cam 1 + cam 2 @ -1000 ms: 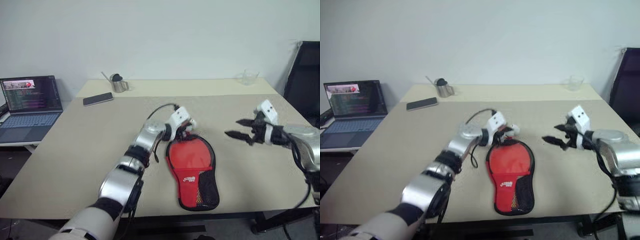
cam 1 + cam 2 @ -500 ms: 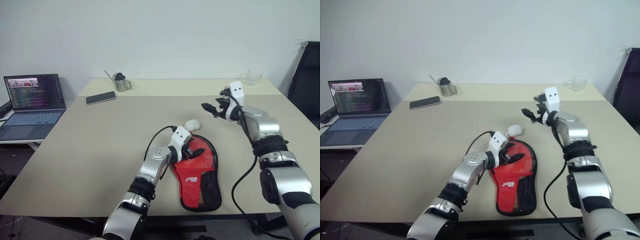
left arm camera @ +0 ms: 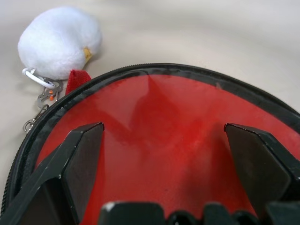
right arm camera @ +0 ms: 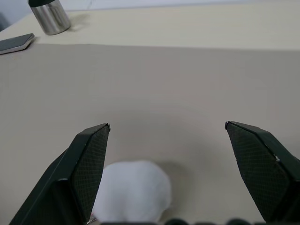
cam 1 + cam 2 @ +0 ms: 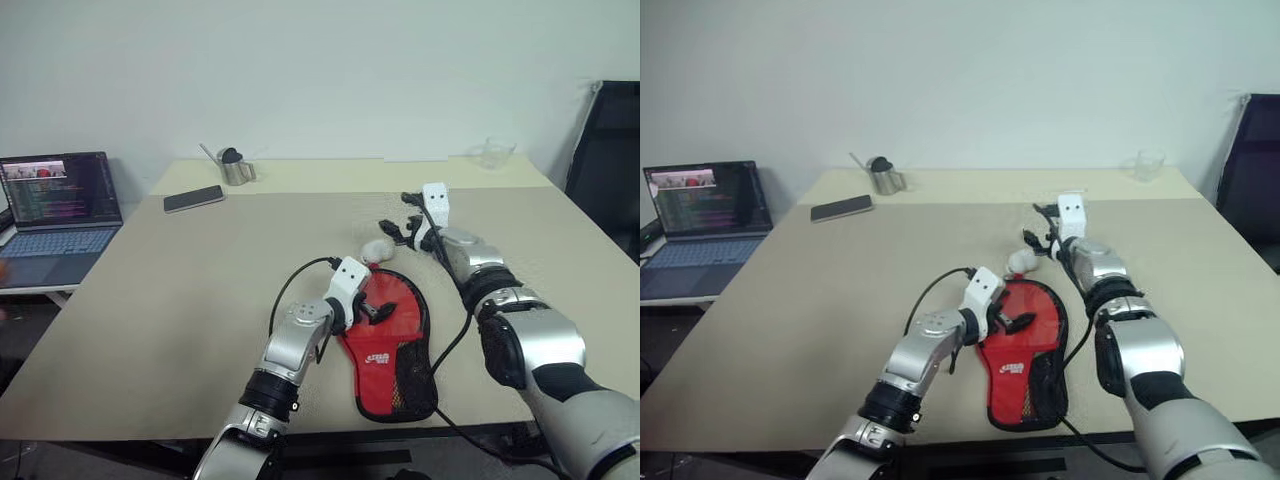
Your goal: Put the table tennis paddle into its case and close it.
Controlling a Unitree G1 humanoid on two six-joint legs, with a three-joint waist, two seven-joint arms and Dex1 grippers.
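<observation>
The case (image 5: 373, 382) lies flat on the table, red side up, with its white logo and black mesh pocket toward the near edge. The table tennis paddle is hidden. My left gripper (image 5: 378, 310) hovers open over the case's round end, and its wrist view looks down on the red face (image 3: 164, 122) between wide-spread fingers (image 3: 79, 154). A white fluffy ball (image 5: 376, 249) hangs by a small clip (image 3: 44, 96) from the case's far rim. Just beyond that ball my right gripper (image 5: 398, 216) stands open, with the ball (image 4: 131, 190) low between its fingers and nothing held.
At the back left of the table are a phone (image 5: 195, 198) and a steel cup (image 5: 235, 168). A glass (image 5: 492, 153) stands at the back right. An open laptop (image 5: 55, 205) sits on a side desk to the left, and a black chair (image 5: 605, 160) stands at the right.
My right arm has swung in from the table's right side to just behind the white ball. My left gripper has opened wider and drawn back onto the case's round end.
</observation>
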